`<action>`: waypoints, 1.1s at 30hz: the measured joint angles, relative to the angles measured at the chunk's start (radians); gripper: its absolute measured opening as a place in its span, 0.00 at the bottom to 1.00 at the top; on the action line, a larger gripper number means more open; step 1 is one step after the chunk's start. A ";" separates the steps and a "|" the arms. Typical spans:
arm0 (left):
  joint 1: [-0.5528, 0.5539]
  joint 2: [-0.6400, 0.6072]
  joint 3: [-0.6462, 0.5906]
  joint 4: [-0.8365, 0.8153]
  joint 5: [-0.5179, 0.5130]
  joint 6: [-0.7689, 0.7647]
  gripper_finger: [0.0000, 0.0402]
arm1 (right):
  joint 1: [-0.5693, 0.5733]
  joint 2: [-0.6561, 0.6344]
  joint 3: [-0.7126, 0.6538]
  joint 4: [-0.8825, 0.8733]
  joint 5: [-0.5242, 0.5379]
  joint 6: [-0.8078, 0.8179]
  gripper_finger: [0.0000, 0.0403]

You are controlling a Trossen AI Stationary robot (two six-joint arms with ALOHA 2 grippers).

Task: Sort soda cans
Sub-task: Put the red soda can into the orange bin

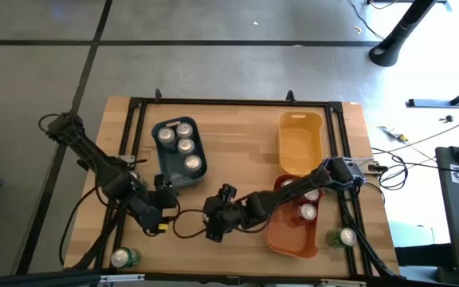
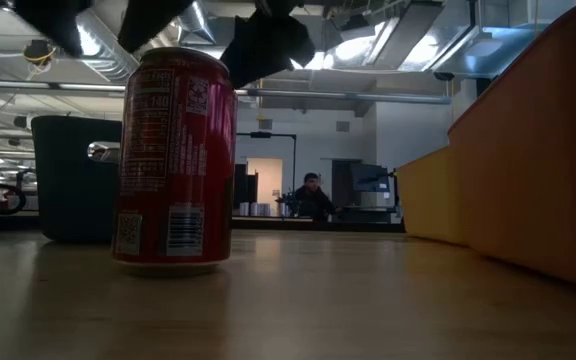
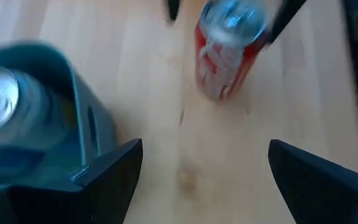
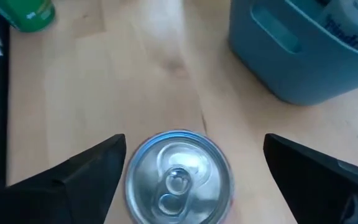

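Red soda can (image 4: 178,176) stood upright near the table's (image 1: 245,135) front edge, between my right gripper's (image 4: 188,180) spread, released jaws; left gripper (image 3: 204,177) gaped alongside

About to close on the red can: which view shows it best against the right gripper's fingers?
Right wrist view: the red can stands upright between the open right gripper. Low view shows its side, left wrist view a blurred can; the high view hides it under the gripper.

A wooden table (image 1: 245,143) carries a blue-grey bin (image 1: 178,151), a yellow bin (image 1: 300,142) and an orange bin (image 1: 292,227), one upright red can (image 2: 174,158) and two green cans (image 1: 123,257) (image 1: 345,236) at its near corners.
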 joint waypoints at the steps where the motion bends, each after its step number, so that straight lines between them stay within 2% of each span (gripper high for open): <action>1: -0.005 0.000 -0.016 0.000 0.000 -0.018 0.84 | 0.001 0.000 0.000 0.000 -0.006 0.005 0.94; 8: -0.025 0.000 -0.089 0.027 0.000 -0.088 0.84 | -0.005 -0.001 -0.043 0.014 -0.024 0.058 0.93; 24: -0.025 0.000 -0.094 0.096 0.000 -0.041 0.84 | -0.005 0.025 -0.069 0.056 -0.017 0.060 0.92; 27: -0.025 0.000 -0.094 0.095 0.000 -0.039 0.84 | -0.004 0.023 -0.069 0.061 0.002 0.057 0.87; 31: -0.025 0.000 -0.094 0.095 -0.010 -0.038 0.84 | -0.004 0.021 -0.069 0.056 0.006 0.039 0.72; 33: -0.025 0.000 -0.094 0.095 -0.012 -0.038 0.84 | -0.004 0.016 -0.068 0.047 0.006 0.036 0.70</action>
